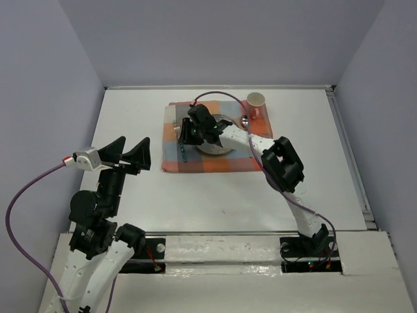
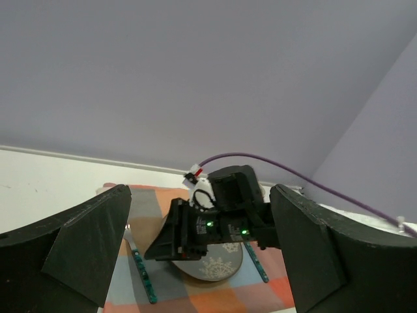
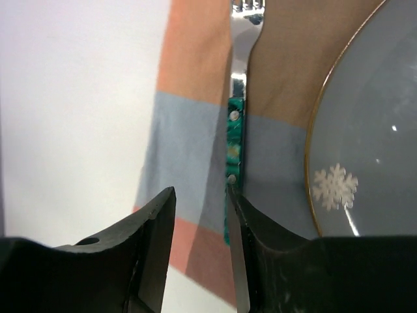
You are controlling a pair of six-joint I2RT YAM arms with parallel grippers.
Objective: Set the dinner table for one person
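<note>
The white dinner table (image 1: 130, 104) carries an orange, grey and blue checked cloth (image 1: 195, 164) at its middle back. A grey plate with snowflakes (image 3: 365, 130) lies on the cloth. A fork with a green handle (image 3: 236, 124) lies on the cloth just left of the plate. My right gripper (image 3: 201, 192) is open and empty, low over the cloth, its right finger next to the fork's handle end. In the top view it (image 1: 189, 134) hovers at the plate's left edge. My left gripper (image 1: 133, 145) is open and empty, raised over the table's left side.
A pink and white cup (image 1: 255, 102) stands at the cloth's back right corner. A second green-handled utensil (image 2: 255, 262) lies right of the plate. Grey walls enclose the table on three sides.
</note>
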